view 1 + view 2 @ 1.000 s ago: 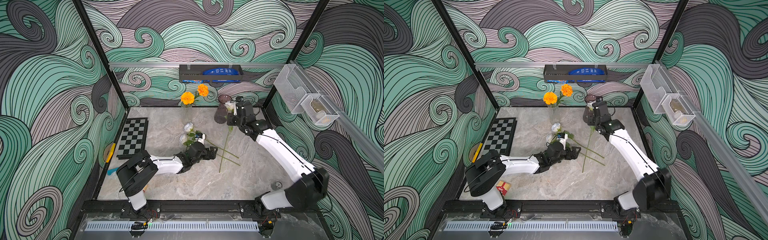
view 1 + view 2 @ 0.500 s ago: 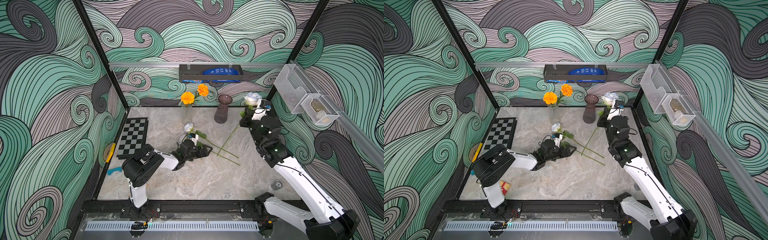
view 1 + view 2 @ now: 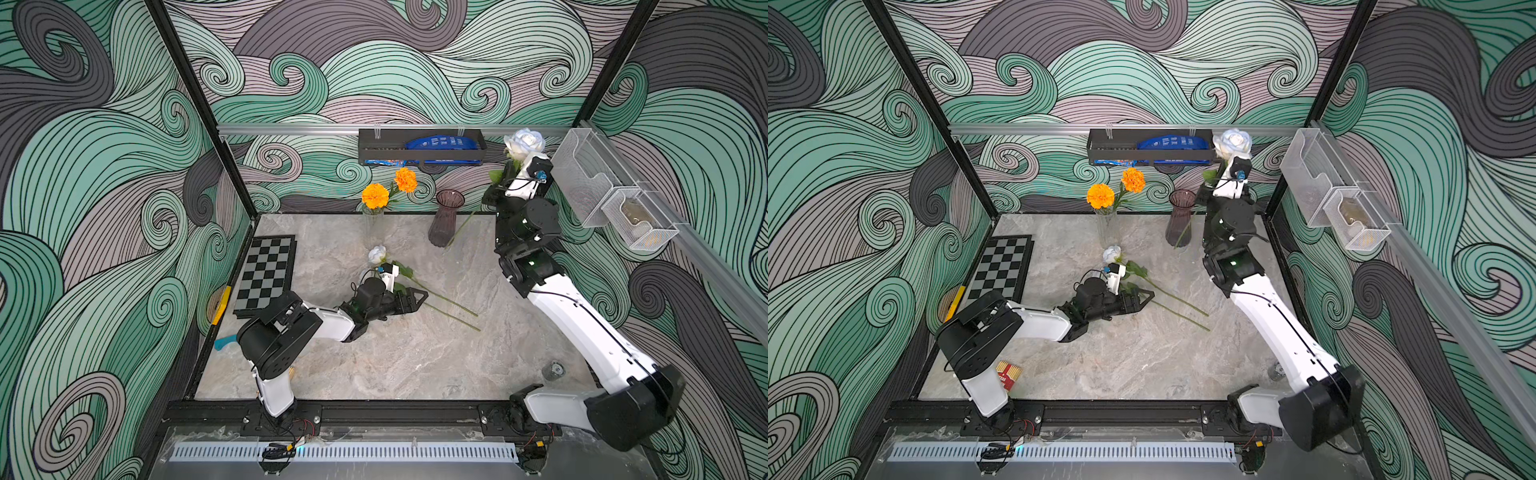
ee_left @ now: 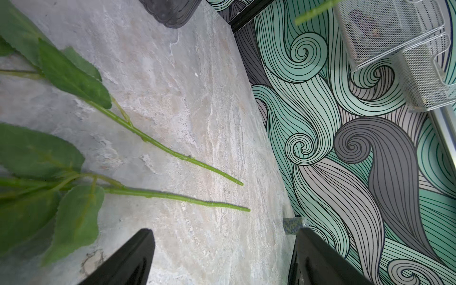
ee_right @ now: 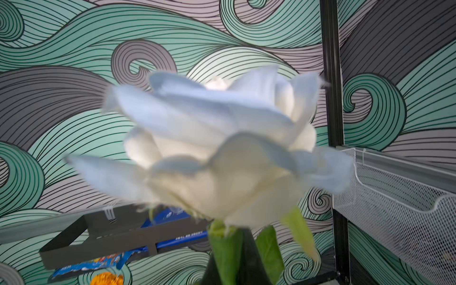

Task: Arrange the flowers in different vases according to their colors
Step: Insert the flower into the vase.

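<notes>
Since a second ago the right arm has swung up and back from beside the purple vase [image 3: 445,222]. It carries one white rose [image 3: 523,141], whose bloom now stands high near the back corner, level with the black shelf [image 3: 374,150].

The right gripper [image 3: 500,185] is clenched on this rose's stem just under the leaves. The stem slants down and away from it toward the purple vase. Both top views look steeply down, so it is unclear whether the stem's lower end has cleared the flared rim; it probably has not.

The left gripper [image 4: 224,232] hovers low over the table [image 3: 374,361], jaws parted and empty, just beside the stems of the two loose roses [image 3: 377,254].

Both orange flowers [image 3: 375,196] already stand in the clear vase [image 3: 372,226]. The purple vase looks empty.

Step in hand, as judged: seat the held rose in the purple vase.
- Raise it until the stem's end is above the rim.
- Turn the wrist so the stem hangs near plumb.
- Centre the stem's end over the narrow neck before descending.
- Lower slowly, since a slanted stem pushing on the rim could tip the vase.
- Let go only once the stem is well down the neck.
</notes>
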### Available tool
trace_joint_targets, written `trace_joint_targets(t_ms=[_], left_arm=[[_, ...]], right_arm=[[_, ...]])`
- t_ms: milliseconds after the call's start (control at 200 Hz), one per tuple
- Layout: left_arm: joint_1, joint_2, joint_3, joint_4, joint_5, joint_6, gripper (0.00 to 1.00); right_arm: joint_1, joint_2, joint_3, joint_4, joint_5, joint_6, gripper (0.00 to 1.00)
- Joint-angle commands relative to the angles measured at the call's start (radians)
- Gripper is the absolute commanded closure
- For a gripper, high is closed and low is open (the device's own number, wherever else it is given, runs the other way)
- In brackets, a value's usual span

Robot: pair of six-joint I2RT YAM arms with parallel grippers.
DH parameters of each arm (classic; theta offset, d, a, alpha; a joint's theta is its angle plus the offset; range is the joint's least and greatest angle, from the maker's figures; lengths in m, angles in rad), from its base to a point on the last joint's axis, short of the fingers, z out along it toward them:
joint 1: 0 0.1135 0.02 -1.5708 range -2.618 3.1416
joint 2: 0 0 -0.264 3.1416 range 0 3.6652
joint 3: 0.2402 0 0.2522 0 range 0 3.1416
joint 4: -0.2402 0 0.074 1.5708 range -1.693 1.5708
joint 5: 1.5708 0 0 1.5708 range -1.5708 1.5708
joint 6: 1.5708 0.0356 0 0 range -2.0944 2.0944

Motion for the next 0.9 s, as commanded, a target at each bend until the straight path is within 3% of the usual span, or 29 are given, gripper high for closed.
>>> trace_joint_targets(t_ms=[0,355,595,895], left_arm=[[0.006,-0.027,-0.008,0.014,-0.007,0.03,0.07],[0.03,-0.006,0.0,0.016,0.006,0.035,0.07],[0.049,0.039,0.0,0.045,0.035,-0.009,0.07],[0.057,0.063,-0.005,0.069,0.055,-0.025,0.08]], right_arm=[[-0.003,0.08,0.086,0.195,0.034,-0.139,1.0],[-0.057,0.411,0.408,0.262,0.016,-0.263,1.0],[-0.082,0.599,0.546,0.176,0.012,-0.233,0.98],[-0.082,0.649,0.431,-0.04,-0.055,-0.008,0.93]])
